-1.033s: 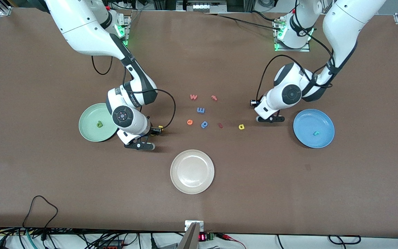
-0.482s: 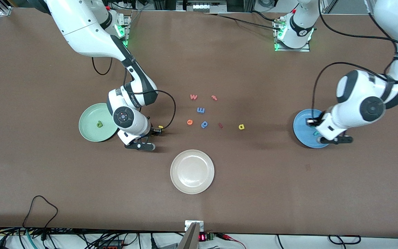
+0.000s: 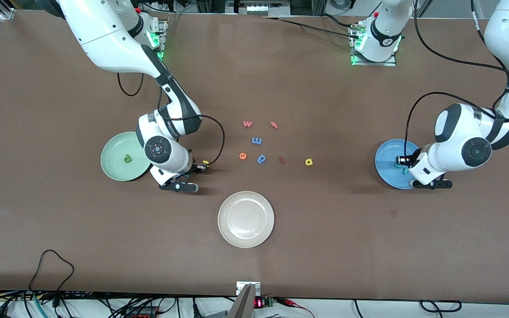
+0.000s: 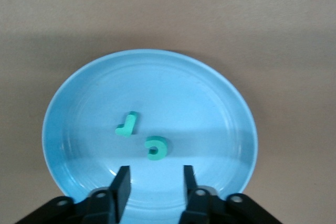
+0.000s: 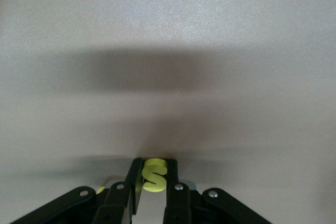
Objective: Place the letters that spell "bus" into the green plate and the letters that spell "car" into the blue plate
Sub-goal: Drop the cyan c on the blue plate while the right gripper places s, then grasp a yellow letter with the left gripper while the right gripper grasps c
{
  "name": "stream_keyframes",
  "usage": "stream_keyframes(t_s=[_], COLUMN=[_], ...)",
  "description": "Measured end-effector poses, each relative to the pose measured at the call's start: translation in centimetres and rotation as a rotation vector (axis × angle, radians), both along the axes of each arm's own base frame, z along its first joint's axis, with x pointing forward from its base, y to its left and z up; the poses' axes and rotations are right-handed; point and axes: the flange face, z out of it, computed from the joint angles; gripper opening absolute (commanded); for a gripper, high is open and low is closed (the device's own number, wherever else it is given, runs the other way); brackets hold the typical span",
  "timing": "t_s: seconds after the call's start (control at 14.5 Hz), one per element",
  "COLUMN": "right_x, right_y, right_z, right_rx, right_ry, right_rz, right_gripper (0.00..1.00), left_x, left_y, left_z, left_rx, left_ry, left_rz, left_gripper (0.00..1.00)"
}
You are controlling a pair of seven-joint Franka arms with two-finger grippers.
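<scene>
My right gripper [image 3: 202, 165] is low at the table between the green plate [image 3: 113, 163] and the loose letters. In the right wrist view that gripper [image 5: 153, 174] is shut on a yellow s [image 5: 155, 176]. A sliver of another yellow piece [image 5: 100, 189] shows beside one finger. A dark green b [image 3: 127, 159] lies in the green plate. My left gripper [image 3: 402, 167] hangs over the blue plate [image 3: 387, 163]. Its fingers [image 4: 122, 182] stand open and empty above the blue plate [image 4: 210, 93], where a teal r [image 4: 127, 124] and a teal c [image 4: 156, 147] lie. A yellow a [image 3: 309, 162] lies on the table.
Loose letters lie mid-table: salmon w [image 3: 247, 124], a red letter [image 3: 274, 125], a blue letter [image 3: 256, 141], orange e [image 3: 243, 155], blue p [image 3: 261, 158], a small dark red piece [image 3: 282, 160]. A cream-white plate [image 3: 245, 219] sits nearer the front camera.
My left arm swung from beside the yellow a to over the blue plate and opened; a second teal letter now lies there. My right gripper closed on the yellow s without moving away.
</scene>
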Motion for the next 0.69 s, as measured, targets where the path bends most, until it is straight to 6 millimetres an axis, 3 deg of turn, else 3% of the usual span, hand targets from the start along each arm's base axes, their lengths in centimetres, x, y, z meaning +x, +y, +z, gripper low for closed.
stream_keyframes(t_s=[0.14,0.28,0.48,0.69], right_x=[0.1,0.7,2.2,3.0], right_y=[-0.2,-1.3,-4.8,-10.7], right_z=[0.1,0.6,4.2,7.8], right_rx=[-0.003,-0.024,-0.078,-0.099], right_ry=[-0.003,0.001,0.031,0.106], right_rz=[0.001,-0.006,-0.003,0.028], right_gripper=[0.0,0.0,0.0,0.0], left_x=[1.0,2.1,2.2,1.8], left_y=[-1.3,-4.1,-12.4,-21.9], left_z=[1.8,4.1,5.0,5.0], left_rx=[-0.007,-0.015,-0.004,-0.012], left_ry=[-0.039,-0.077,-0.098,-0.11], left_rz=[-0.019,-0.045,-0.013,0.047], left_gripper=[0.54,0.48,0.47,0.47])
